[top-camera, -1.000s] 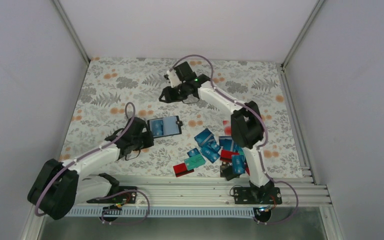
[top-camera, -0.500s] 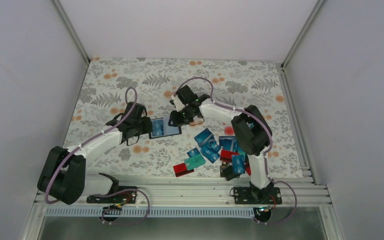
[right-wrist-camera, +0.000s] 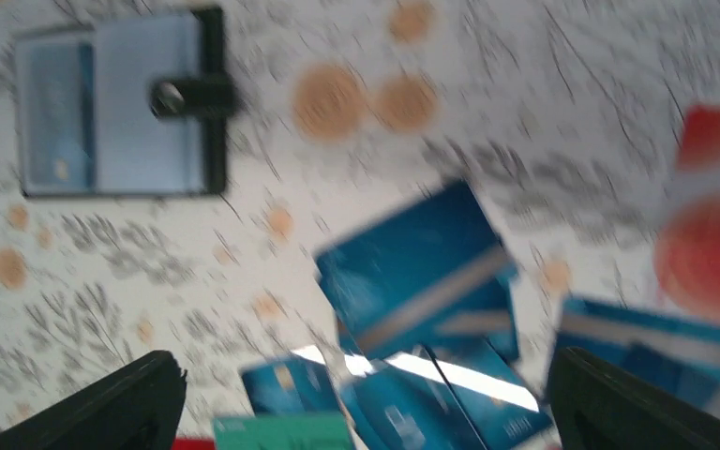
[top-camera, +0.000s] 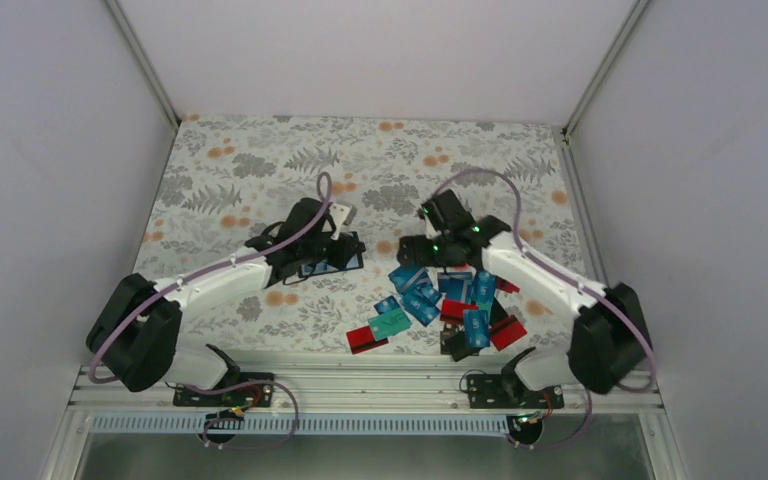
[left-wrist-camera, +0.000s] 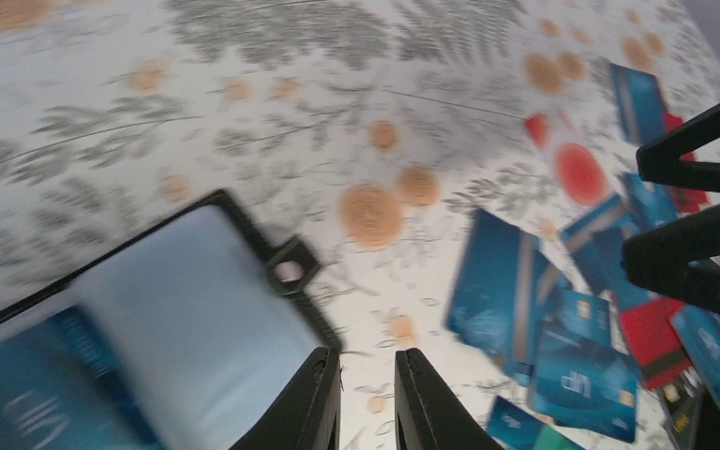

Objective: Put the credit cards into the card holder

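Observation:
The card holder (top-camera: 328, 266) lies open on the floral cloth, black-edged with grey-blue slots (left-wrist-camera: 178, 319) and a blue card in its left slot (left-wrist-camera: 19, 412). My left gripper (top-camera: 343, 250) hovers at its right edge, jaws (left-wrist-camera: 367, 380) a narrow gap apart with nothing between them. The credit cards (top-camera: 435, 298) lie in a loose heap to the right, mostly blue (right-wrist-camera: 412, 272). Low over the heap's left end, my right gripper (top-camera: 418, 250) is wide open and empty (right-wrist-camera: 366, 384). In the right wrist view the holder (right-wrist-camera: 117, 103) lies up at the left.
A red card (top-camera: 365, 340) and a teal card (top-camera: 390, 322) lie at the near-left of the heap, near the metal rail (top-camera: 360, 375). The right gripper's black fingers (left-wrist-camera: 703, 216) show in the left wrist view. White walls enclose the table.
The right arm swung from the far middle of the table back to the card heap and its jaws opened wide. The left gripper moved right onto the holder's edge and parted slightly.

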Tool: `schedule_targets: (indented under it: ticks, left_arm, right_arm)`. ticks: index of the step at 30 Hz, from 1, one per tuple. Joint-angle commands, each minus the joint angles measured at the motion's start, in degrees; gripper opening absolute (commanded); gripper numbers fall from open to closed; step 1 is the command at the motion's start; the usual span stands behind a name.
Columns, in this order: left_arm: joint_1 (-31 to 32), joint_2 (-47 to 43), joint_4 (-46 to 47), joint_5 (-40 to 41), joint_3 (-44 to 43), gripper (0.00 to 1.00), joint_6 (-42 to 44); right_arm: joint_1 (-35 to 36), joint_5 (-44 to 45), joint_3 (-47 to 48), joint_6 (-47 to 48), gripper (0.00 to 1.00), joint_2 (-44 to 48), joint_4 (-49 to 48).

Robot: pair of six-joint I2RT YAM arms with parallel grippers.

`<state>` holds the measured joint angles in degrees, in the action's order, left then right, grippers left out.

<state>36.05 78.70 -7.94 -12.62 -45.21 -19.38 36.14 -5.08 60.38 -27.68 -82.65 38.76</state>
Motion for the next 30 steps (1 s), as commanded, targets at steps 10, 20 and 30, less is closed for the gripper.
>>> schedule_targets:
  ticks: [10,20,30]
  left_arm:
    - [4.3,3.7,12.3,-3.0,3.0,0.13,0.2]
    - [4.4,3.0,15.1,-5.8,5.7,0.11,-0.1]
    - [4.4,4.2,18.2,-8.6,6.1,0.11,-1.7]
  right_arm:
    - [-6.9,4.9,-12.3,-15.0,1.0,11.5,19.4]
    - [-6.9,4.3,-22.1,-20.3,1.0,14.4,18.9]
    - [-7.6,8.2,-21.7,-28.5,1.0,12.5,17.2]
